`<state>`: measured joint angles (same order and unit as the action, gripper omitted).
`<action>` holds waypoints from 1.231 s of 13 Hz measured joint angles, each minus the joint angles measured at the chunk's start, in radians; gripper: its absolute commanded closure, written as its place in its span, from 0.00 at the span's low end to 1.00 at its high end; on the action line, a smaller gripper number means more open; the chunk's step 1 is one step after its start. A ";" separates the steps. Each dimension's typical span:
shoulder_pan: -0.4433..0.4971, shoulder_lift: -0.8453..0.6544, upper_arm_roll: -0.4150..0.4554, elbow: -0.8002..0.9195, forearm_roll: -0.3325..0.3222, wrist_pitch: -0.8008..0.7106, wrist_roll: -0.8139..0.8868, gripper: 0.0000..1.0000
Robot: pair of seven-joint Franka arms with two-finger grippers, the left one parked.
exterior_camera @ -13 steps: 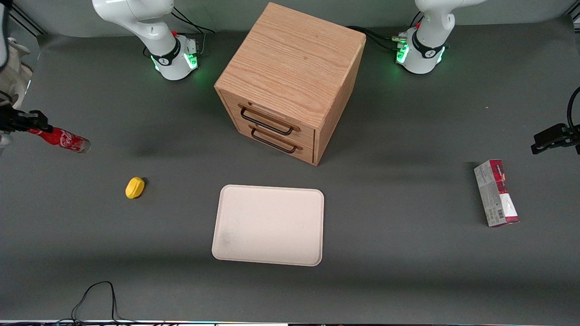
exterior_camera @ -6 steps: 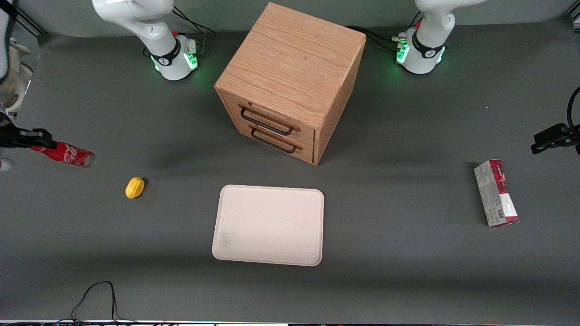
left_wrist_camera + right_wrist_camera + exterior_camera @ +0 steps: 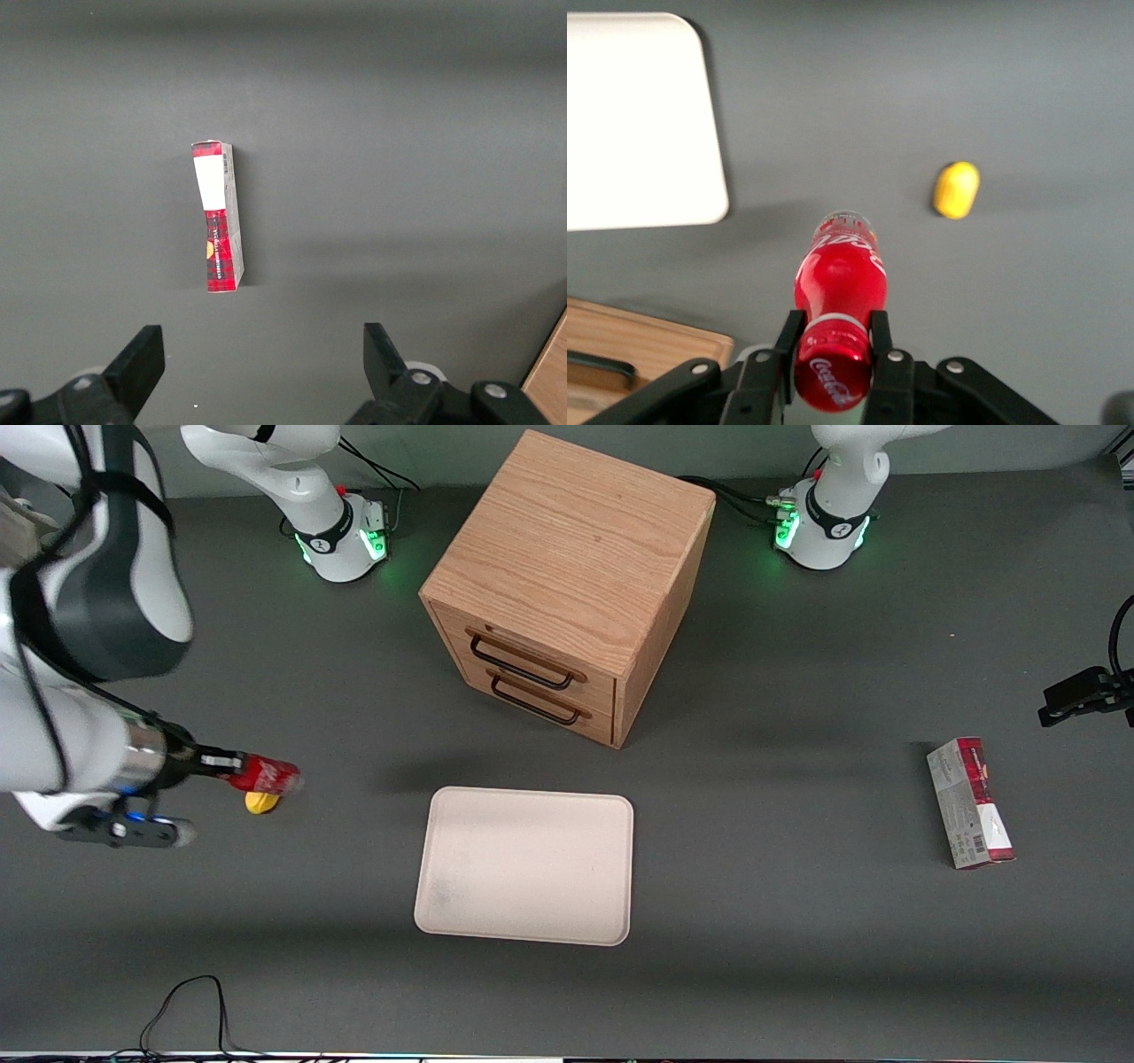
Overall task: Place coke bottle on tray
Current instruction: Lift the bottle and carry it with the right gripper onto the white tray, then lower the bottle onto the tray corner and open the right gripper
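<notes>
- The hand (image 3: 232,763) (image 3: 833,354) sits at the left of the front frame, above the bench (image 3: 797,957), clamped on the coke bottle (image 3: 266,775) (image 3: 840,283) at its cap end.
- The bottle is held in the air over a yellow object (image 3: 260,804) (image 3: 957,189).
- The tray (image 3: 526,864) (image 3: 638,115) lies at the frame's centre, bare, well apart from the bottle.
- A wooden drawer cabinet (image 3: 567,584) stands above the tray in the frame.

Even overhead light casts soft shadows on the tabletop (image 3: 797,957); the tray (image 3: 629,115) glares white, slightly blurred, ahead of the fingers (image 3: 890,372).
</notes>
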<state>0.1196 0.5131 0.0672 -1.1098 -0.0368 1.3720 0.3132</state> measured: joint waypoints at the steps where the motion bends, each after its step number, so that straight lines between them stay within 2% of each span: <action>1: -0.001 0.041 0.033 0.032 0.000 0.003 0.041 1.00; 5: 0.007 0.184 0.142 0.116 0.000 0.108 0.207 1.00; 11: 0.086 0.340 0.149 0.184 -0.016 0.308 0.267 1.00; 16: 0.099 0.417 0.147 0.222 -0.042 0.410 0.286 1.00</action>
<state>0.2182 0.9305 0.2139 -0.8883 -0.0784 1.7817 0.5992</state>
